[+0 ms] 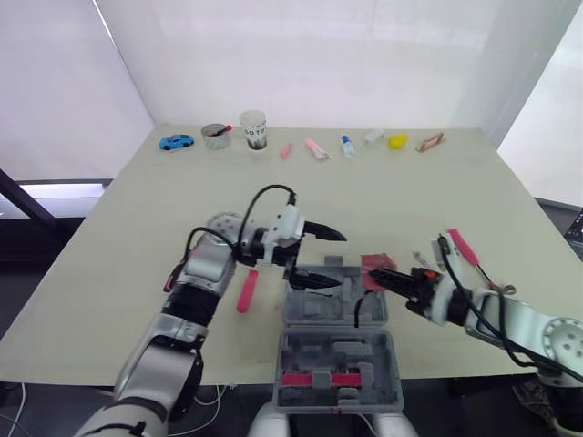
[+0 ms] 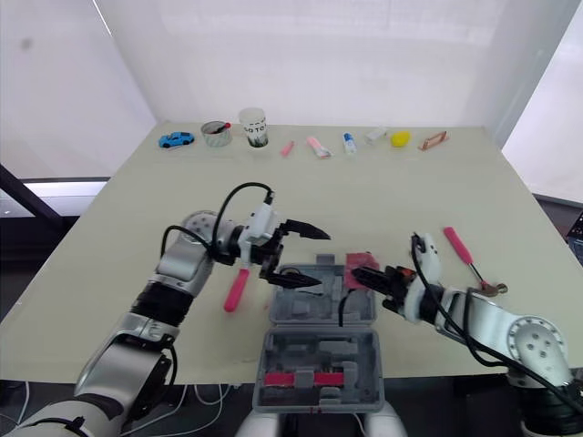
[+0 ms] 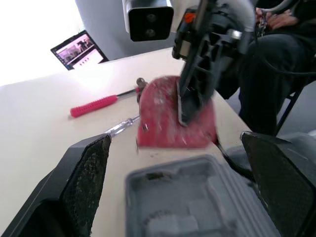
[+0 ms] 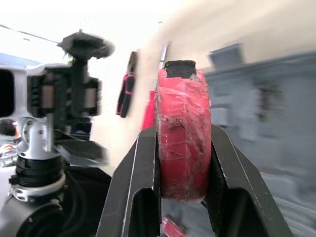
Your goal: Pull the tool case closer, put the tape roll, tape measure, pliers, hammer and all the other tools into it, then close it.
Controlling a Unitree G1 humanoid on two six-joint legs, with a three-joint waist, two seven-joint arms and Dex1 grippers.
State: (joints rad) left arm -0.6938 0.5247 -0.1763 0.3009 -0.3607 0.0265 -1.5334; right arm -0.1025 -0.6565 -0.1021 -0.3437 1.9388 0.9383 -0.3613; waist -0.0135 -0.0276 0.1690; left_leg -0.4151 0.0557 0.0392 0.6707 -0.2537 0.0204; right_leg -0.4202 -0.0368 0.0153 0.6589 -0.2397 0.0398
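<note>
Right claw [image 4: 183,136] grips the tape measure [image 4: 183,106] at the tool case's [image 1: 321,308] corner.

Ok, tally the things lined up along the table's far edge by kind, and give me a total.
Blue toy car: 1
Cups: 2, a clear one and a white one
Small pieces: 6, pink, pink-white, blue-white, white, yellow, brown
Total: 9
</note>
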